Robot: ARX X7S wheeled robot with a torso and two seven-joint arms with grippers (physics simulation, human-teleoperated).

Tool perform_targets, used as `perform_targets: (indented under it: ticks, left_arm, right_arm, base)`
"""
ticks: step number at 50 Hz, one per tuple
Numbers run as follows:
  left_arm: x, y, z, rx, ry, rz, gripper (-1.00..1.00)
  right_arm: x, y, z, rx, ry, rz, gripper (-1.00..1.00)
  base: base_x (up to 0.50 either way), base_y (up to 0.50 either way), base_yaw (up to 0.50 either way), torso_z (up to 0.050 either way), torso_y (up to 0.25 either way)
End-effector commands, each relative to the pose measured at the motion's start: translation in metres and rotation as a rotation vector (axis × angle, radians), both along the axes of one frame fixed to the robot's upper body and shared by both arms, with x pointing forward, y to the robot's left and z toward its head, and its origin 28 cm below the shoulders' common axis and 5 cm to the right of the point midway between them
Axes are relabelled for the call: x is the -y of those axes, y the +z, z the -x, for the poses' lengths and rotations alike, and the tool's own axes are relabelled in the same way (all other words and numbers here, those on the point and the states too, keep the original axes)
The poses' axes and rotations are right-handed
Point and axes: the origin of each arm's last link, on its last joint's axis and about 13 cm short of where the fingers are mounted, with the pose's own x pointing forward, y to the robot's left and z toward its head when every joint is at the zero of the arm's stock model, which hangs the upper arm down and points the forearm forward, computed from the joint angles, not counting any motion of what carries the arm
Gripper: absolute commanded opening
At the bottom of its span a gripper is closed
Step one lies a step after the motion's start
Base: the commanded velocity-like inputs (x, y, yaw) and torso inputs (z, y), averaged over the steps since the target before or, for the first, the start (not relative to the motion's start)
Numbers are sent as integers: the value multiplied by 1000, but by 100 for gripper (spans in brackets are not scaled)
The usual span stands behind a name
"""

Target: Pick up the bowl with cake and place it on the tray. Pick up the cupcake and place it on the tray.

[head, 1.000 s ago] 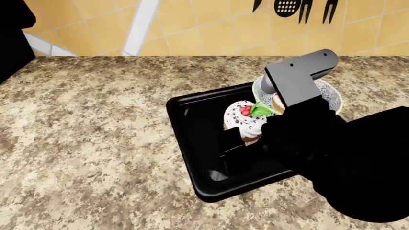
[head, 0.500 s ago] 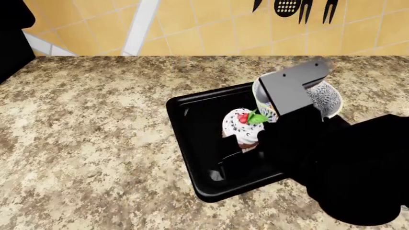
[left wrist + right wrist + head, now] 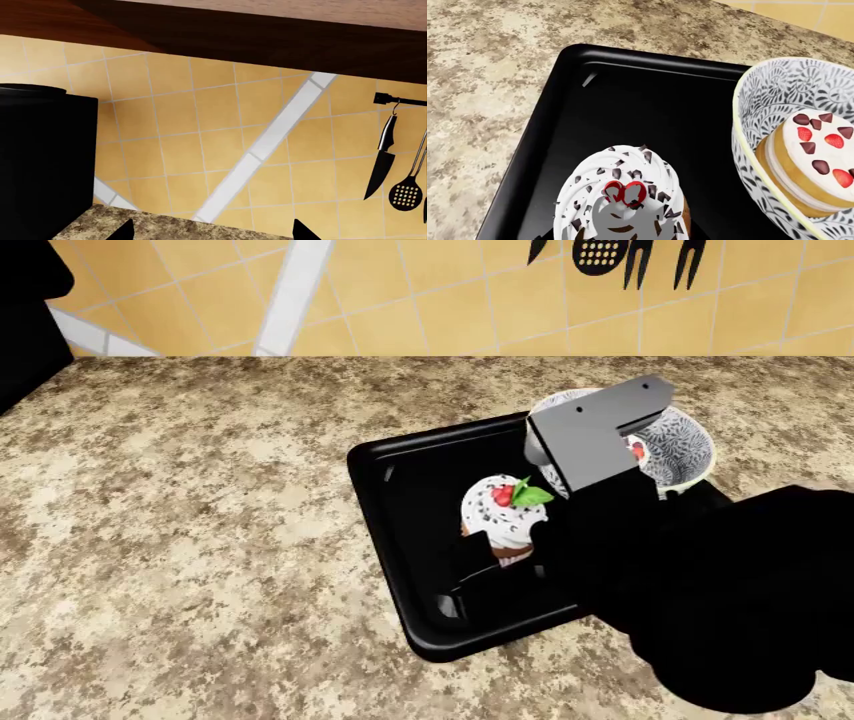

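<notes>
The black tray (image 3: pixel 400 490) lies on the counter. The grey-patterned bowl (image 3: pixel 683 445) sits at the tray's far right corner, and the berry-topped cake (image 3: pixel 637 450) inside it is mostly hidden by my right arm. In the right wrist view the bowl (image 3: pixel 774 100) and the cake (image 3: pixel 817 150) are beside the cupcake (image 3: pixel 624 200). My right gripper (image 3: pixel 501 548) is shut on the cupcake (image 3: pixel 505 510) and holds it low over the tray's middle (image 3: pixel 627 100). My left gripper (image 3: pixel 213 235) is open and empty, and faces the wall.
The speckled granite counter (image 3: pixel 200 520) surrounds the tray. A tiled wall (image 3: pixel 427 290) with hanging utensils (image 3: pixel 614 255) runs along the back. A black appliance (image 3: pixel 40 160) stands at the far left. A knife and a slotted spoon hang on a rail (image 3: pixel 393 170).
My right gripper has come down and slightly left with the cupcake, closer to the tray floor. The arm's grey link has shifted and uncovered part of the cake in the bowl.
</notes>
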Motion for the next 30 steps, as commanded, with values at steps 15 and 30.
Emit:
perform_targets:
  ticks: [15, 30]
  left_arm:
    - [0, 0, 1, 2, -2, 1, 100]
    - [0, 0, 1, 3, -2, -1, 100]
  right_arm:
    - [-2, -1, 0, 14, 25, 20, 100]
    - [-4, 8, 5, 42, 45, 13, 100]
  base:
    - [0, 0, 0, 0, 0]
    - [0, 0, 0, 0, 0]
